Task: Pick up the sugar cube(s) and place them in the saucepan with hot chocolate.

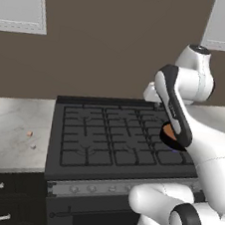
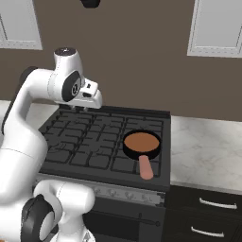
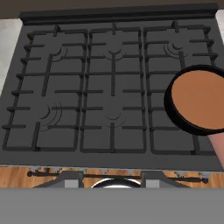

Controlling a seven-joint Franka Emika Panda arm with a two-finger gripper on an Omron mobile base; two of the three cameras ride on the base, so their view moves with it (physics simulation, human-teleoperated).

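I cannot tell the tool's (image 2: 81, 108) jaw state; the saucepan (image 1: 168, 134) is in full view on the stove (image 1: 106, 139), its handle (image 2: 145, 168) pointing toward the stove's front edge.

A dark brown wall (image 1: 103, 48) ran behind a black gas stove (image 1: 111, 134), with pale framed cabinet doors (image 2: 215, 28) hanging high at either side. Marbled light counters (image 2: 208, 151) flanked the stove above dark drawers (image 2: 208, 212) with silver handles.
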